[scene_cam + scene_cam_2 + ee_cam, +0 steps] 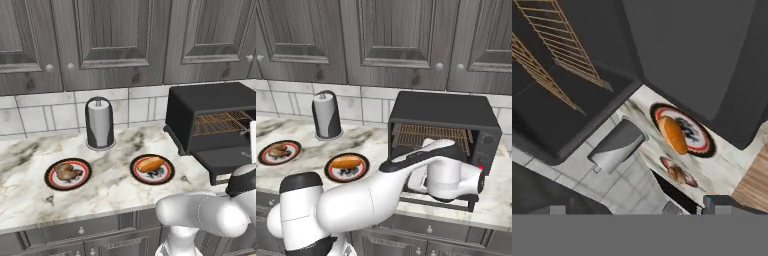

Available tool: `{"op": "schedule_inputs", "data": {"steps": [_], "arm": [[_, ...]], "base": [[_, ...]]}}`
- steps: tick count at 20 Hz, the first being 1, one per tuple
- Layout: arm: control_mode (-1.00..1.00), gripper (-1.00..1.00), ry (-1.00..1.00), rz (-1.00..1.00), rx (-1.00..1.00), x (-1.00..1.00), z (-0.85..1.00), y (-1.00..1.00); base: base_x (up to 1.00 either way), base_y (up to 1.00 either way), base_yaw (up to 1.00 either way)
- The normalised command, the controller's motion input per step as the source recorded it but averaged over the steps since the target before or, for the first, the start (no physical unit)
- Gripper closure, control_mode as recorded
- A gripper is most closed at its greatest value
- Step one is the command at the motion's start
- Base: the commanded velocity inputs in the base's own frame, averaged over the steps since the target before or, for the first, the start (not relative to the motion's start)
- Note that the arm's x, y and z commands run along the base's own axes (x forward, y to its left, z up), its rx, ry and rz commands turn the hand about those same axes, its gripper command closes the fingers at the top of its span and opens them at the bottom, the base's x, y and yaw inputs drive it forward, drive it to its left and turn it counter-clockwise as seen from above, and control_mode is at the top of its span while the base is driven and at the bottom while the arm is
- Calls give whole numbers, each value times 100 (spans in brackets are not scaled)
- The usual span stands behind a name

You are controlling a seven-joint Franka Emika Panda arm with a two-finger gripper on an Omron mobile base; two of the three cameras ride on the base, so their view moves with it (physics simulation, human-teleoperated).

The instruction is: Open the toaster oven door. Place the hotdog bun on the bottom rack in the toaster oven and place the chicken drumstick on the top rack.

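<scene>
Marble counter (pixel 30 200) holds both plates, toaster oven door (pixel 227 159) already down. Hotdog bun (pixel 150 164) looks soft and light, so I'd pinch it gently across the middle. The gripper is open.

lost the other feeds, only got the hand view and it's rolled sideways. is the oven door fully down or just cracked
Observer: Fully down. In the left base view the toaster oven door lies flat out in front of the toaster oven.
Operator: which plate has the bun
Observer: The hotdog bun is on the plate nearer the oven; the chicken drumstick is on the farther plate.
Operator: anything between the plates
Observer: A paper towel holder stands behind the gap between them, by the wall.
Operator: racks loaded yet
Observer: No, the top rack looks bare.
</scene>
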Motion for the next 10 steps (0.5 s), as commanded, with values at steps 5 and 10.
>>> {"op": "schedule_inputs", "data": {"steps": [5,10], "arm": [[-100,-100,-2,-35,43,69,22,4],[-100,-100,3,-9,4,42,-7,12]], "base": [[0,0,0],[0,0,0]]}}
